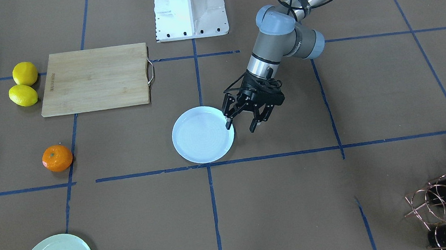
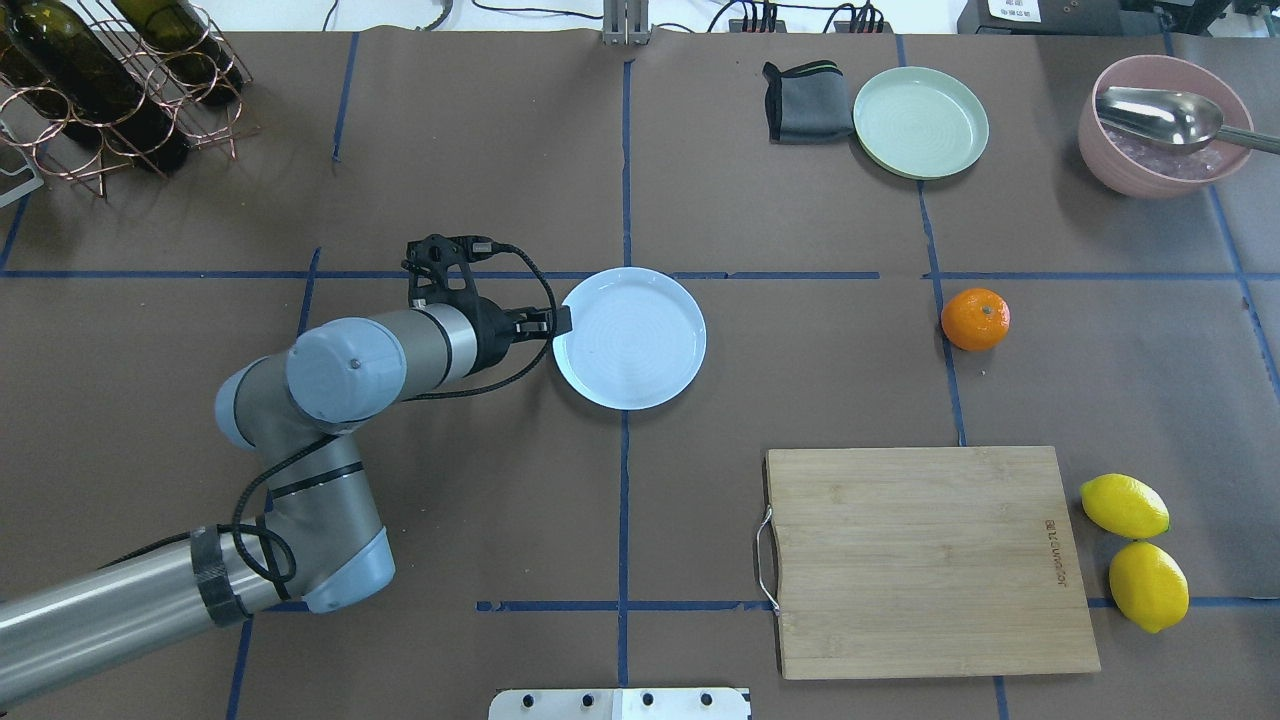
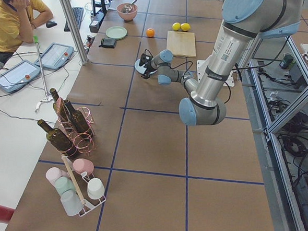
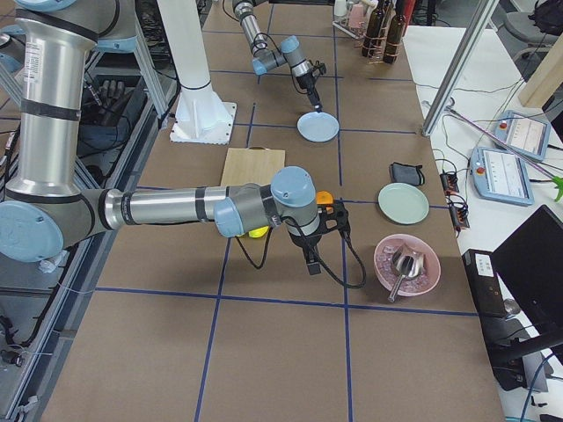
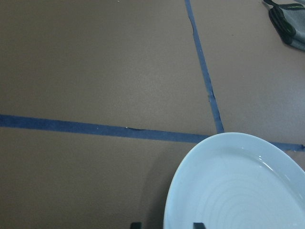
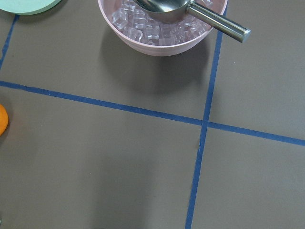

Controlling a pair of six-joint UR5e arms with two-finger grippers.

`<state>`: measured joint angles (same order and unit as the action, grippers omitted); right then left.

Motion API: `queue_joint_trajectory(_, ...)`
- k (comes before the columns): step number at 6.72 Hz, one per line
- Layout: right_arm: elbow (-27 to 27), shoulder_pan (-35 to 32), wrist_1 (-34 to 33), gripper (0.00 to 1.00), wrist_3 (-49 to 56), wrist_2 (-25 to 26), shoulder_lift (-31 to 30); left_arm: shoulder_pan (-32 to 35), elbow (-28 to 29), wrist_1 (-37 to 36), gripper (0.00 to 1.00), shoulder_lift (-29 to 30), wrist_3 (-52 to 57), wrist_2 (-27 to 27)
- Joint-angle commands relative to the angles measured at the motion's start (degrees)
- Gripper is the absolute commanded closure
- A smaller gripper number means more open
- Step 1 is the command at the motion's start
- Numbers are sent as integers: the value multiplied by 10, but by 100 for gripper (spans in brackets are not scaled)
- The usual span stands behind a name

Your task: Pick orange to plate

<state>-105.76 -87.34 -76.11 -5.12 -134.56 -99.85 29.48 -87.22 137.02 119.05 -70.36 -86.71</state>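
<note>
The orange (image 2: 975, 319) lies alone on the brown table, far to the right in the overhead view and at the left (image 1: 57, 158) in the front view. The bluish-white plate (image 2: 630, 340) sits empty near the table's middle. My left gripper (image 1: 241, 125) is open at the plate's near rim, one finger over the rim and the other outside it; the left wrist view shows the plate (image 5: 238, 191) low and to the right. My right gripper (image 4: 310, 262) appears only in the right side view, close beside the orange (image 4: 325, 199); I cannot tell its state. The orange's edge (image 6: 2, 120) shows in the right wrist view.
A wooden cutting board (image 2: 925, 560) with two lemons (image 2: 1124, 506) beside it lies near the robot's right. At the far right are a green plate (image 2: 920, 122), a grey cloth (image 2: 805, 100) and a pink bowl (image 2: 1160, 130) with ice and a scoop. A wine rack (image 2: 110, 90) stands far left.
</note>
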Motion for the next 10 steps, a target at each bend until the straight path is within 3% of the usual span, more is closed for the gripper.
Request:
queue_joint_trajectory(1, -3, 0, 1, 0, 0, 0, 1, 85, -116, -112, 0, -63, 152, -107)
queue_joint_trajectory(3, -15, 0, 4, 0, -2, -5, 2, 232, -187, -196, 0, -142, 405, -199)
queue_joint_trajectory(5, -28, 2, 6, 0, -4, -70, 18, 447, -155, -264, 0, -228, 548, -432)
queue_joint_trajectory(6, -28, 2, 15, 0, -2, -97, 14, 518, -126, -305, 0, -267, 635, -448)
queue_joint_trajectory(8, -28, 15, 27, 0, -10, -98, 38, 651, -88, -466, 0, -280, 851, -453)
queue_joint_trajectory(9, -30, 56, 30, 0, -50, -90, 47, 687, -91, -475, 0, -348, 856, -493)
queue_joint_trajectory(10, -29, 108, 58, 0, -87, -37, 54, 689, -101, -469, 0, -363, 858, -506)
